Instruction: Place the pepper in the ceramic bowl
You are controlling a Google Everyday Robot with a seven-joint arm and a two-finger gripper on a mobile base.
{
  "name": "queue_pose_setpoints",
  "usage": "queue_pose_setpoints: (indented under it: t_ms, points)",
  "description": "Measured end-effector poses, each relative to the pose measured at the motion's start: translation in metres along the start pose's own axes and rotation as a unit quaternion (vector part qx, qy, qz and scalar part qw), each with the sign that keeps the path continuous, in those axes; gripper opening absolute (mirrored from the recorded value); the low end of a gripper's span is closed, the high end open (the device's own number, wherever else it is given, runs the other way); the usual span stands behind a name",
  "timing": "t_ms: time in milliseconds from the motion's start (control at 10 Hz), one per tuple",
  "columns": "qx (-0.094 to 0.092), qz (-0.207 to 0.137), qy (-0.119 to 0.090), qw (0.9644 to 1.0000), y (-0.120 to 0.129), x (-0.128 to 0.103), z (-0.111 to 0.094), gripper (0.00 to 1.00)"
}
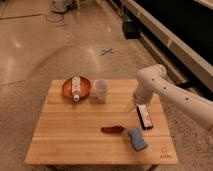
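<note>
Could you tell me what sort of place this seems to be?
Probably a robot test lab: polished floor marked with a blue tape cross, a wooden table of props, and the gripper beside the black bar.

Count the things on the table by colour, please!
Orange-brown: 1, ceramic bowl
White: 2, cup and object lying in the bowl
Red: 1, pepper
Blue: 1, block
Black-white-red: 1, bar
Total: 6
The gripper hangs to the left of the bar.

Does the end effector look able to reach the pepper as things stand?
Probably yes: the end effector hangs over the table's right side, and the pepper lies bare, apart from the blue block and black bar.
</note>
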Motion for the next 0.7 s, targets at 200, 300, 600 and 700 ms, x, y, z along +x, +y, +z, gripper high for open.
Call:
queue_pose_setpoints:
  t_ms: [200, 300, 600, 700]
  points:
    - [0.013, -0.059, -0.019, 0.998, -0.043, -0.002, 0.017, 0.8]
    - [0.022, -0.073, -0.025, 0.9968, -0.057, -0.003, 0.02, 0.8]
    - [0.053, -0.107, -0.025, 0.9926, -0.096, -0.013, 0.03, 0.8]
    - [0.056, -0.111, -0.017, 0.9921, -0.099, -0.013, 0.033, 0.8]
